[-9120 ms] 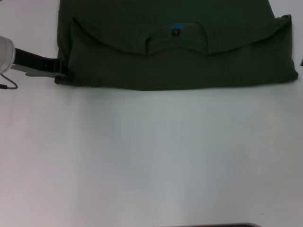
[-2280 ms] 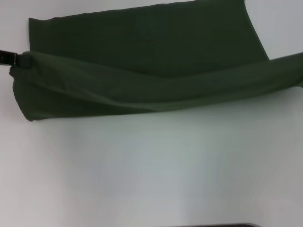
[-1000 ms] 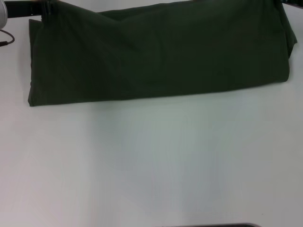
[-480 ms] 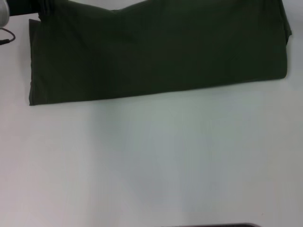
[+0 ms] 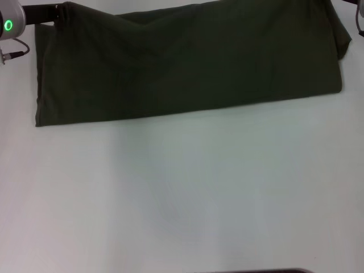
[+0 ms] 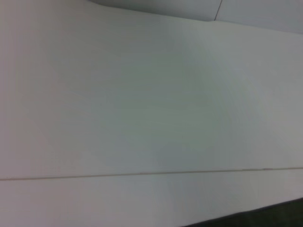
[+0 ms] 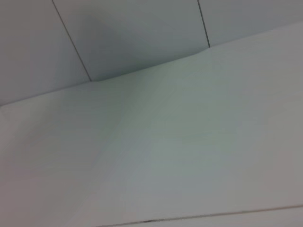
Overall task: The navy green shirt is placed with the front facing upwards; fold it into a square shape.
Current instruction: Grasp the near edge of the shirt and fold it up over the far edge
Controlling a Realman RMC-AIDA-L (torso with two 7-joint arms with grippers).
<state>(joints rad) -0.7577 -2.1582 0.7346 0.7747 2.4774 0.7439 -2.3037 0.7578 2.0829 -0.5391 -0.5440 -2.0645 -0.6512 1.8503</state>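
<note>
- the navy green shirt (image 5: 187, 62), earlier showing collar and neck label, now lies doubled over with its plain back up.
- its left end reaches farther left on the table (image 5: 182, 193).
- the left gripper (image 5: 56, 14) sits at the far left corner, no longer at the near one.

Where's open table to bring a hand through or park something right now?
The table is bare across the whole near half, from the navy green shirt's near folded edge toward the robot. A narrow bare strip runs off the shirt's left end. The far corners are crowded: the left gripper sits at the shirt's far left corner, and the right arm is at the far right edge.
</note>
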